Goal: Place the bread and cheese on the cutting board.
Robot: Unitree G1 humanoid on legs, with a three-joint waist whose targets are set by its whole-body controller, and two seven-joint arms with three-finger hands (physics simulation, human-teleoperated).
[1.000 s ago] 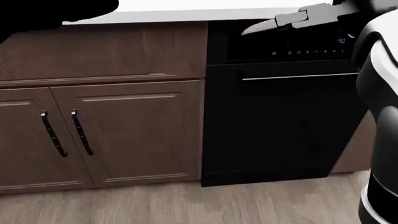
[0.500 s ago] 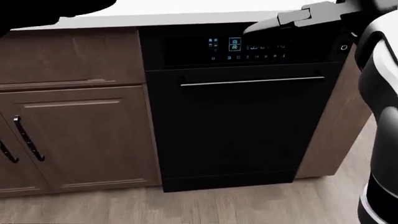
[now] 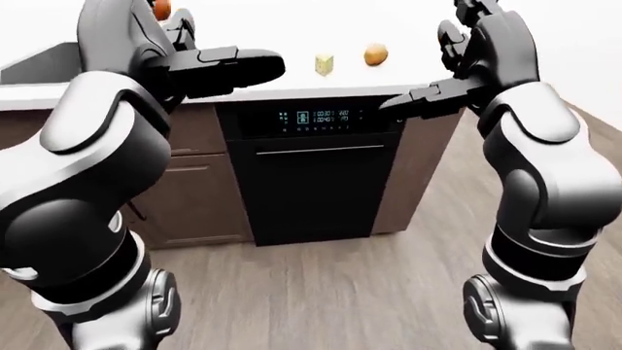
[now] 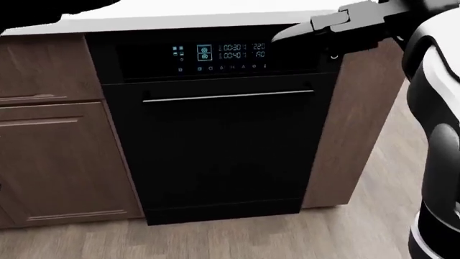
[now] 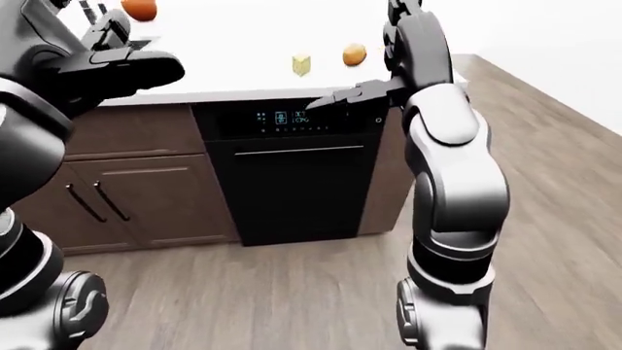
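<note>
A pale yellow cheese cube and a round brown bread roll sit side by side on the white counter, in the upper middle of the left-eye view. No cutting board shows. My left hand is raised over the counter's left part, fingers apart and empty. My right hand is raised at the right of the bread, fingers apart and empty. Both hands are apart from the food.
A black dishwasher with a lit display stands under the counter, with brown cabinets to its left. An orange fruit lies on the counter at top left. Wooden floor runs below and to the right.
The whole head view has shifted: the dishwasher has slid from the right to the middle and the cabinet door handles have left the view. The camera has moved right. My arms stay raised.
</note>
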